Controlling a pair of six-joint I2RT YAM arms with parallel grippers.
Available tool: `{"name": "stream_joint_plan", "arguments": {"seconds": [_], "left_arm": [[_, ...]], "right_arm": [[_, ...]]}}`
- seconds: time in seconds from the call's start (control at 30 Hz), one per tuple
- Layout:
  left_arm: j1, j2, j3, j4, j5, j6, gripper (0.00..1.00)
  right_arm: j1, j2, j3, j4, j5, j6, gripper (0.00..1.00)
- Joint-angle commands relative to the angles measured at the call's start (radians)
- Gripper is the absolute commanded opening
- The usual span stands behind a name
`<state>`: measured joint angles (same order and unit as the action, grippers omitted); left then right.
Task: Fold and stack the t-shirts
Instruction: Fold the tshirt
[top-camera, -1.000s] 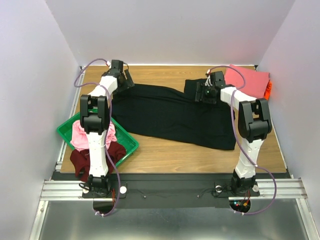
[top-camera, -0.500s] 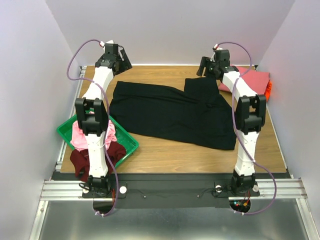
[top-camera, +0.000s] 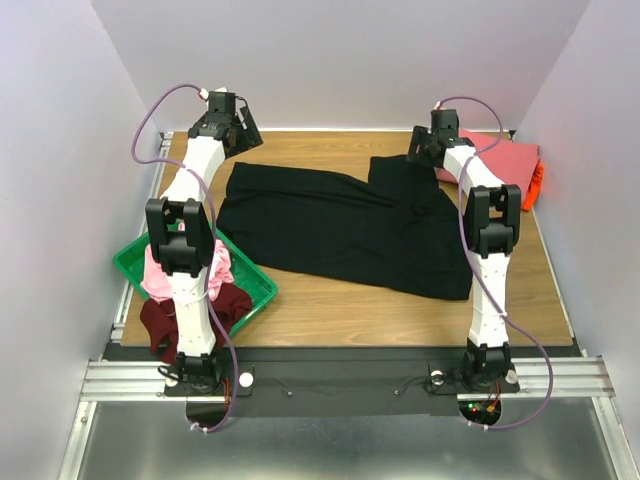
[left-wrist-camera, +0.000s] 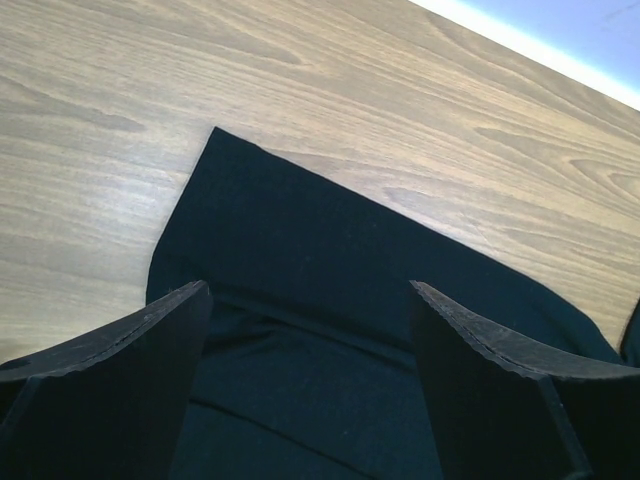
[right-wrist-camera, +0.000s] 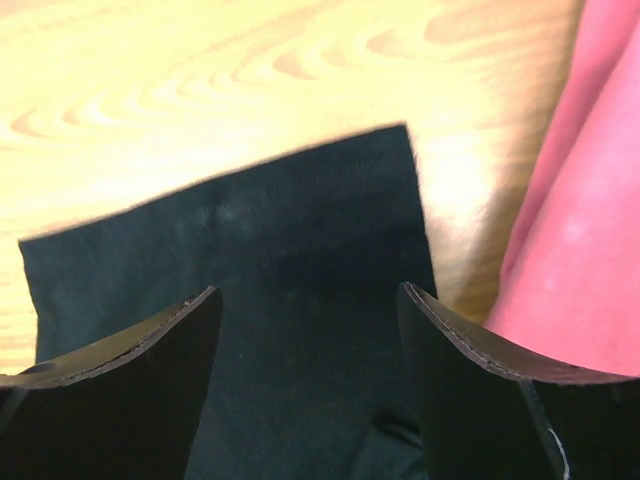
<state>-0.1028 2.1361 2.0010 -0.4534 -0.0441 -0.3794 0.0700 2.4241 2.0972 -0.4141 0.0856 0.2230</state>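
Since a second ago my left arm has lifted off the cloth and my right arm has drawn back toward the far wall. My left pincer (left-wrist-camera: 310, 290) now hangs over the far left corner of the large black cotton t-shirt (top-camera: 340, 225). My right pincer (right-wrist-camera: 308, 292) hangs over its far right corner. Both are spread wide with nothing between the fingers, and the wrist views show flat cloth and bare tabletop below them.

The black t-shirt lies spread across the middle of the wooden tabletop (top-camera: 340, 305), reaching from far left to near right. It looks smoothed out, perhaps doubled once, but I judge it far from a compact fold.

A flat folded coral-pink t-shirt (top-camera: 500, 160) rests in the far right corner. A sliver of orange cloth (top-camera: 537, 180) shows at its right edge, so I take this as the start of the stack.

A crumpled light pink t-shirt (top-camera: 160, 270) fills the shallow green plastic tray (top-camera: 262, 290) at near left. A dark maroon t-shirt (top-camera: 160, 320) spills over the tray's near side. Both are untouched, so most of the work remains.

The black cloth's far right corner lies just beside the coral-pink one, so a grab there risks catching the finished piece. The left arm's own links cross over the tray in the overhead view and hide part of that pile.
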Motion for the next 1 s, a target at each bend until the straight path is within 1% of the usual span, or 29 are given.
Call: {"name": "stream_joint_plan", "arguments": {"seconds": [0.0, 0.13, 0.27, 0.43, 0.5, 0.53, 0.63, 0.7, 0.73, 0.77, 0.83, 0.87, 0.93, 0.97], "left_arm": [[0.006, -0.067, -0.007, 0.005, 0.006, 0.014, 0.91], [0.006, -0.056, 0.002, -0.01, 0.013, 0.017, 0.91], [0.006, -0.057, 0.007, -0.01, 0.026, 0.016, 0.9], [0.006, -0.062, 0.01, -0.022, 0.029, 0.025, 0.91], [0.006, -0.064, 0.012, -0.03, 0.021, 0.031, 0.91], [0.006, -0.064, 0.012, -0.033, 0.016, 0.037, 0.91], [0.008, -0.058, 0.012, -0.034, 0.012, 0.039, 0.91], [0.008, -0.05, 0.022, -0.031, 0.018, 0.036, 0.91], [0.008, -0.035, 0.041, -0.036, 0.02, 0.036, 0.91], [0.008, -0.022, 0.041, -0.045, 0.02, 0.036, 0.91], [0.008, 0.028, 0.094, -0.068, 0.012, 0.036, 0.91], [0.008, 0.048, 0.141, -0.092, -0.005, 0.037, 0.91], [0.008, 0.112, 0.185, -0.106, -0.028, 0.039, 0.9], [0.008, 0.131, 0.224, -0.116, -0.055, 0.037, 0.91]], "right_arm": [[-0.013, 0.007, 0.043, 0.032, 0.054, -0.013, 0.76], [-0.022, 0.047, 0.073, 0.037, 0.059, -0.013, 0.76], [-0.027, 0.096, 0.136, 0.043, 0.091, -0.025, 0.76], [-0.033, 0.153, 0.204, 0.051, 0.095, -0.022, 0.76], [-0.035, 0.168, 0.208, 0.051, 0.082, -0.017, 0.74], [-0.035, 0.171, 0.201, 0.051, 0.062, -0.017, 0.7], [-0.033, 0.164, 0.153, 0.052, 0.026, -0.011, 0.65], [-0.033, 0.15, 0.124, 0.054, 0.011, -0.008, 0.59], [-0.035, 0.144, 0.098, 0.052, -0.007, -0.005, 0.54], [-0.035, 0.141, 0.086, 0.054, -0.02, -0.005, 0.52], [-0.035, 0.135, 0.072, 0.054, -0.059, -0.002, 0.46], [-0.035, 0.135, 0.069, 0.054, -0.072, 0.002, 0.4], [-0.035, 0.132, 0.063, 0.054, -0.08, 0.013, 0.32], [-0.033, 0.127, 0.06, 0.054, -0.108, 0.025, 0.21]]}}
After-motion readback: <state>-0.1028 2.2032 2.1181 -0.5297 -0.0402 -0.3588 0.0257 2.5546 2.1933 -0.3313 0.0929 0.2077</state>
